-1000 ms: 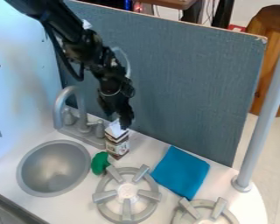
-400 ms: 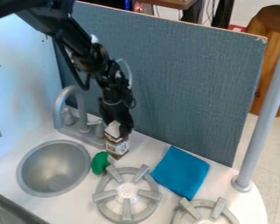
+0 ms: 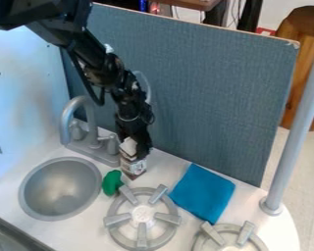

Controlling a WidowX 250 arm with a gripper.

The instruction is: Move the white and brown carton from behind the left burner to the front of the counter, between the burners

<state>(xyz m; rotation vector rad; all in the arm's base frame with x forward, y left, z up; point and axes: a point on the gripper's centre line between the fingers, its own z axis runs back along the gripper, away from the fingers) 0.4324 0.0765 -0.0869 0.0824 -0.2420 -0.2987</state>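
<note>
We see that the gripper (image 3: 138,150) has come down against the carton (image 3: 134,167), which we judge puts it at grasping height; how wide its jaws stand, we cannot tell. The carton, brown and white with a pale peaked top, stands on the bench (image 3: 168,166) between faucet (image 3: 92,140) and blue cloth (image 3: 202,192).

Behind the carton (image 3: 134,165), the upright gray panel (image 3: 205,93) blocked the far side, and the faucet (image 3: 88,127) crowded the left. The green object (image 3: 112,183) and the near burner (image 3: 143,215) obstructed a low path on the near side, while bare counter (image 3: 170,164) offered a gap to the right, before the blue cloth (image 3: 202,193).
</note>
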